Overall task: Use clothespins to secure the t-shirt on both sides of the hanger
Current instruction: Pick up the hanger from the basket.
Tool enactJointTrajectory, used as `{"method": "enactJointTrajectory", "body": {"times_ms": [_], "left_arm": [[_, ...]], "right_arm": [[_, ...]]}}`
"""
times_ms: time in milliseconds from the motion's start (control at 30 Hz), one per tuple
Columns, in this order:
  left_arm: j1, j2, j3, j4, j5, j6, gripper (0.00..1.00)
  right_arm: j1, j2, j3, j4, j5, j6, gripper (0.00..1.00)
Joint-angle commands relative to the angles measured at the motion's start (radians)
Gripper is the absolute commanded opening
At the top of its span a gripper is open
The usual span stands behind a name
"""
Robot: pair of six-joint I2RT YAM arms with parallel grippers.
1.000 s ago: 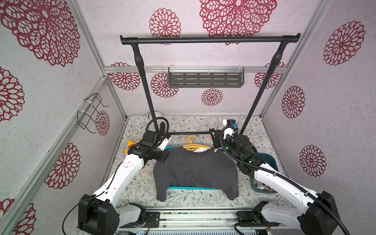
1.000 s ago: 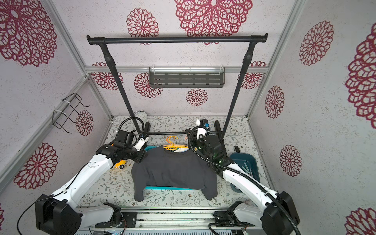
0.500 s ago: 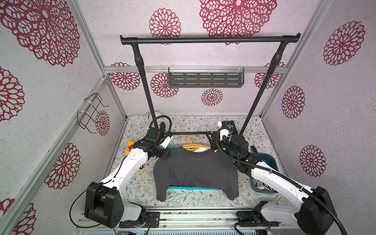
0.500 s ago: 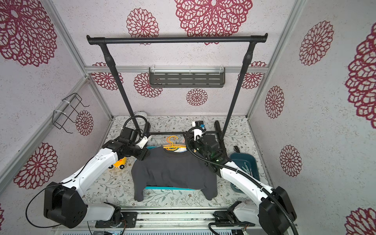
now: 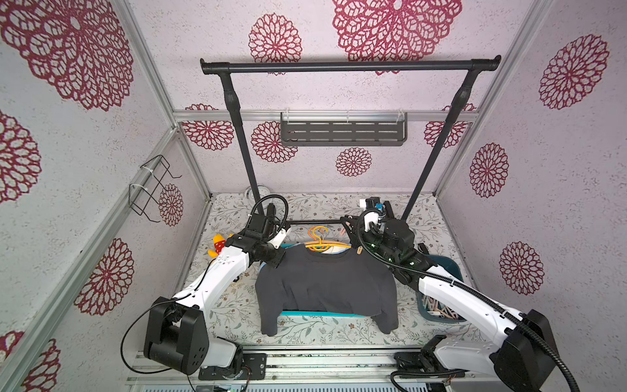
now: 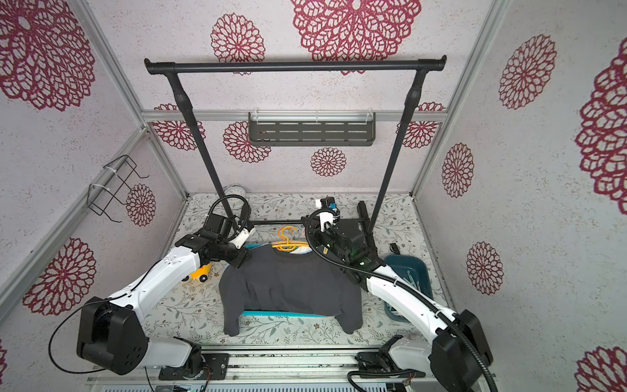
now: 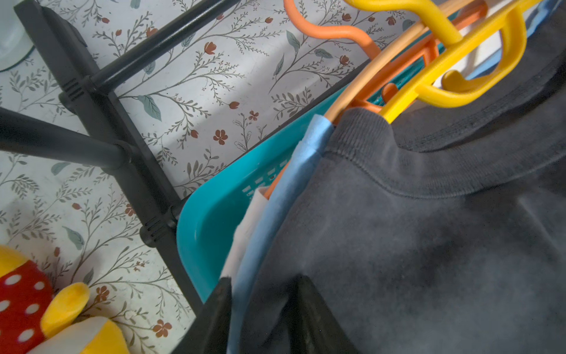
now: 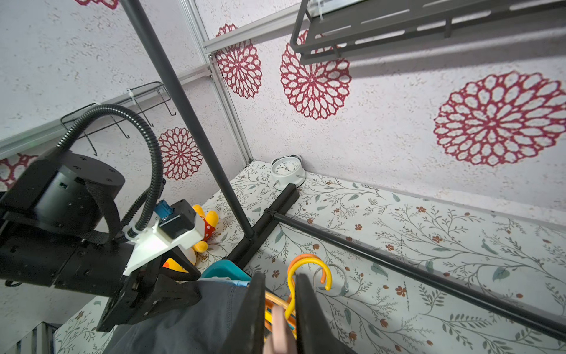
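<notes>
Garment: dark grey t-shirt [image 5: 325, 285], on a yellow plastic hanger [image 7: 477, 52], laid across a teal plastic basket [image 7: 208, 220] mid-floor, with both sleeves hanging past the basket's front edge. A light blue garment [image 7: 309, 144] on an orange plastic hanger [image 7: 337, 30] lies beneath it.

Tool: left gripper [image 7: 263, 285], at the shirt shoulder on the robot's left. Its jaws stand part-way apart with a finger on either side of the shoulder edge and dark and blue cloth between them. Whether they actually pinch the cloth cannot be told.

Tool: right gripper [image 8: 280, 306], by the collar at the other shoulder, jaws closed narrowly on a pale pink plastic clothespin [image 8: 278, 328].

Stock: pastel clothespins [image 5: 441, 309], heaped in a dark blue plastic bin [image 5: 453, 268] under the right arm.

Surroundings: black metal garment rack [image 5: 349, 66], white alarm clock [image 8: 286, 170] in the far corner, and a red and yellow plush toy [image 7: 18, 294] beside the basket.
</notes>
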Motion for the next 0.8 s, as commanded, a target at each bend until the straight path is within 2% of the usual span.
{"method": "enactJointTrajectory", "body": {"times_ms": [0, 100, 167, 500, 633, 767], "left_arm": [[-0.002, 0.009, -0.022, 0.023, 0.019, 0.023, 0.33], [-0.011, 0.006, -0.027, 0.028, 0.027, 0.034, 0.24], [-0.013, 0.004, -0.023, 0.023, 0.021, 0.042, 0.12], [-0.030, -0.072, -0.034, 0.063, 0.002, 0.074, 0.06], [-0.052, -0.127, -0.041, 0.082, -0.037, 0.116, 0.00], [-0.074, -0.189, -0.056, 0.103, -0.084, 0.149, 0.00]], "right_arm": [[-0.001, -0.006, 0.042, -0.007, -0.022, -0.052, 0.00], [-0.002, -0.011, 0.045, -0.010, -0.024, -0.076, 0.00], [-0.002, -0.013, 0.055, -0.021, -0.025, -0.084, 0.00], [-0.001, -0.045, 0.072, -0.024, -0.059, -0.128, 0.00], [0.001, -0.057, 0.083, -0.043, -0.066, -0.134, 0.00], [0.004, -0.072, 0.087, -0.043, -0.080, -0.133, 0.00]]}}
